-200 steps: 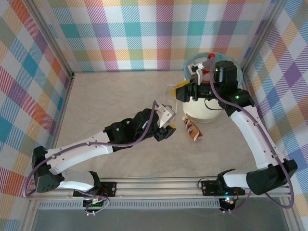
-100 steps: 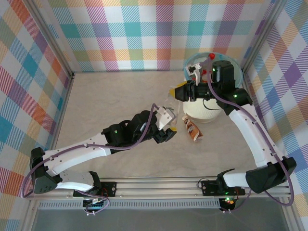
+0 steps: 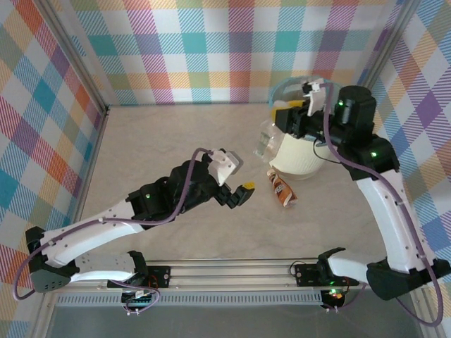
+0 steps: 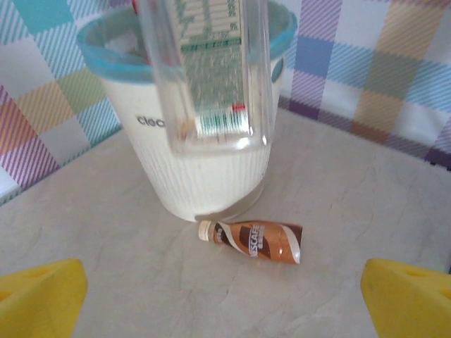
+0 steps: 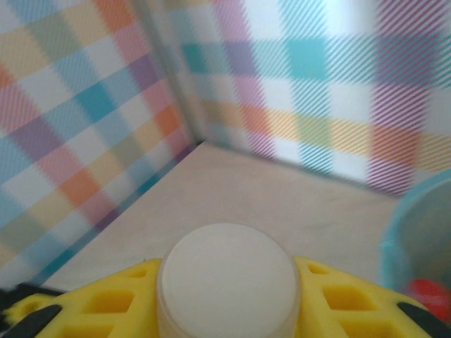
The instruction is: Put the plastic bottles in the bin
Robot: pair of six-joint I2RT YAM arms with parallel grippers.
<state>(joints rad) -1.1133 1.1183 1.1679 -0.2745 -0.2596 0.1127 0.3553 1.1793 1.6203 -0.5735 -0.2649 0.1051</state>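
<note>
Our right hand is clamped on the white cap of a clear bottle. The bottle hangs outside the bin, beside its left wall rather than over the opening. We judge that letting go here would drop it onto the worktop, and carrying it across too low could strike the rim and tip the bin. Our left hand is spread open and empty, near the brown bottle lying at the bin's foot.
</note>
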